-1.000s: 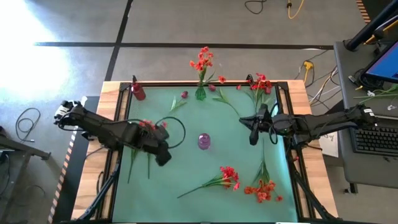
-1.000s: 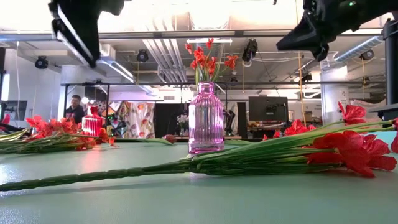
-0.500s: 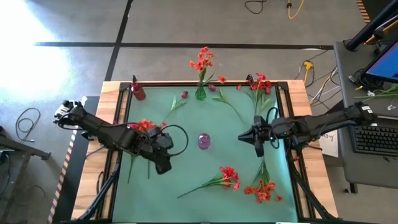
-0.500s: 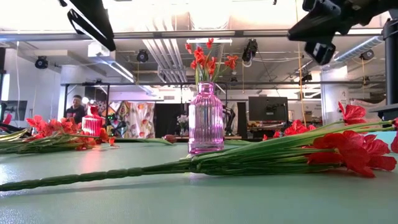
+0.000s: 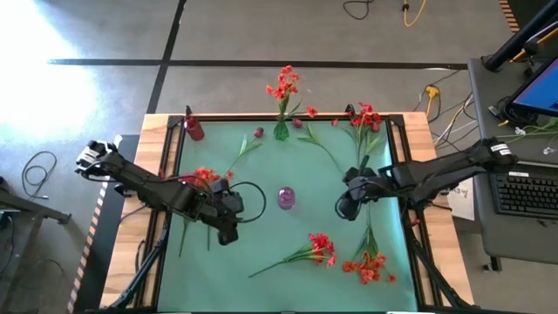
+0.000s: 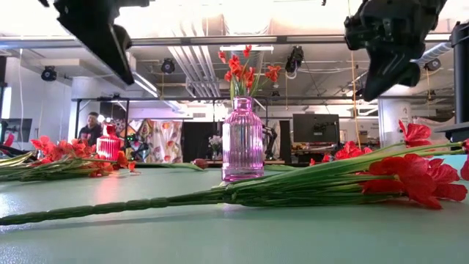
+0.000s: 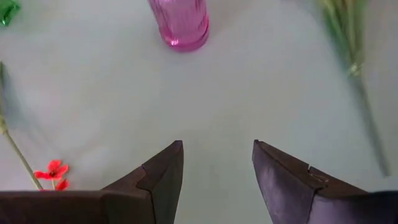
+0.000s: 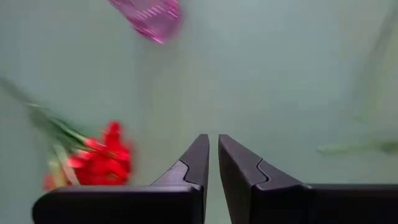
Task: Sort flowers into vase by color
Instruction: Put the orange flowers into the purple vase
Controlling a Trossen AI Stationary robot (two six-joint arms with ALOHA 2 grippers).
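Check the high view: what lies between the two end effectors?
The pink vase stands upright on the green mat between the left end effector and right end effector; otherwise bare mat.

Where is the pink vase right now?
In the high view the pink vase stands mid-table, between the left gripper and the right gripper, with nothing in it.

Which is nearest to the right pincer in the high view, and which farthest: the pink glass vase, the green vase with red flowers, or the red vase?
From the right pincer:
1. Pink glass vase, mat centre, beside it.
2. Green vase with red flowers, far edge, middle.
3. Red vase, far left corner.
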